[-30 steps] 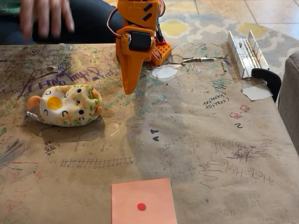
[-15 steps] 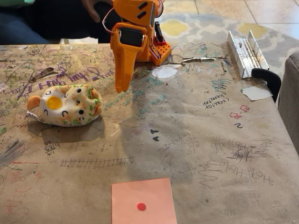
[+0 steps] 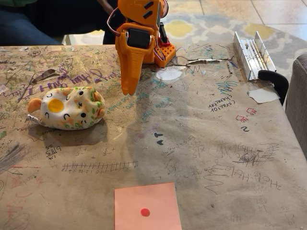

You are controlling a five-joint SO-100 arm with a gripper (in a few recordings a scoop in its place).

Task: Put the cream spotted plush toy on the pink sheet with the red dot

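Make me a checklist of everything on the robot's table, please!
Surface: brown paper table cover, covered with pen scribbles.
Job's things: plush toy lies at the left, apart from the gripper. Pink sheet lies flat at the near edge, red dot near its middle, nothing on it.
Clutter: metal bracket at the far right; white paper scrap near it; white patch by the arm's base.
Gripper: orange gripper points down, right of the toy, holding nothing; looks shut.
Cables: red wires at the arm.
Surroundings: tiled floor and rug behind; a person's dark clothing at the far left; grey seat edge at the right.
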